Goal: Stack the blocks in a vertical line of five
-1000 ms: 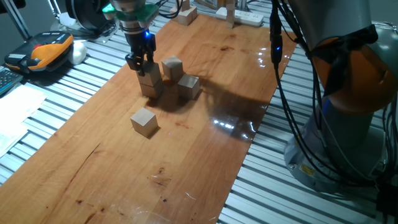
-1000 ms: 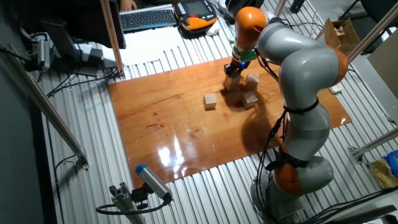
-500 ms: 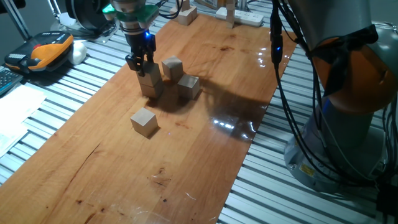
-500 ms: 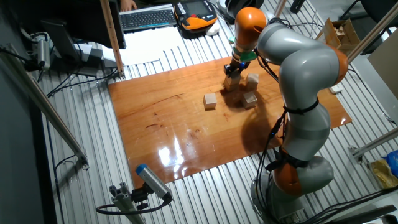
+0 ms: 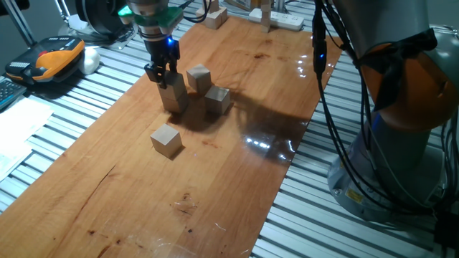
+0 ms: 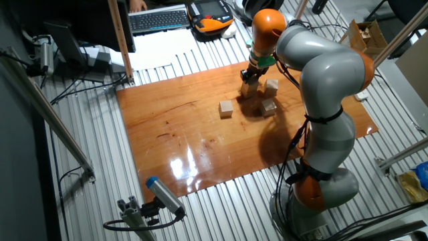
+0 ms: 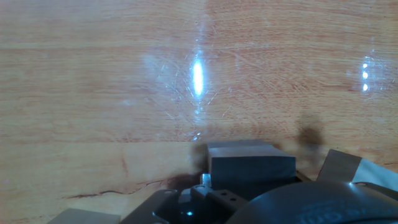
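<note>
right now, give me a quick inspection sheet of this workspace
surface: wooden board on a slatted metal table, with glare patches.
job's things: two-block stack under the gripper; three loose blocks, one behind the stack, one beside it, one nearer the camera.
clutter: another wooden block at the far board edge.
grippers: gripper at the stack's top block; fingers either side, contact cannot be told.
cables: black cables hang along the arm.
surroundings: white power strip, orange pendant, keyboard, papers.
</note>
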`<control>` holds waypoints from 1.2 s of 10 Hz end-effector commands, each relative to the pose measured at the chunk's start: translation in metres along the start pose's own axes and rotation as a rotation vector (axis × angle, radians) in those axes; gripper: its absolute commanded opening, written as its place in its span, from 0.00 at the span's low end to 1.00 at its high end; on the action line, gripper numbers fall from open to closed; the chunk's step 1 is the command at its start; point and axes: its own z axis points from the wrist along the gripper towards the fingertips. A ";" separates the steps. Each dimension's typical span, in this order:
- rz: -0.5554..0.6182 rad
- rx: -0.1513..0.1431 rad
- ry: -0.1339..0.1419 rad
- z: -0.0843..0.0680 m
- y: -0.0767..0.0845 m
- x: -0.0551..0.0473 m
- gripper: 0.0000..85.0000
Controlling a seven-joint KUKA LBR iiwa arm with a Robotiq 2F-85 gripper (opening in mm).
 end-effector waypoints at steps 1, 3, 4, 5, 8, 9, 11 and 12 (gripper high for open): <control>0.000 0.000 0.000 0.000 0.000 0.000 0.40; 0.002 0.005 -0.004 0.001 -0.001 0.000 0.40; 0.002 0.006 -0.009 0.002 -0.002 0.001 0.60; 0.004 0.005 -0.014 0.004 -0.003 0.001 0.60; 0.005 -0.001 -0.015 0.004 -0.003 0.001 0.60; 0.005 -0.006 -0.014 0.003 -0.003 0.002 0.60; 0.008 -0.011 -0.014 0.002 -0.002 0.002 0.60; 0.002 -0.015 0.000 0.002 -0.001 0.002 0.60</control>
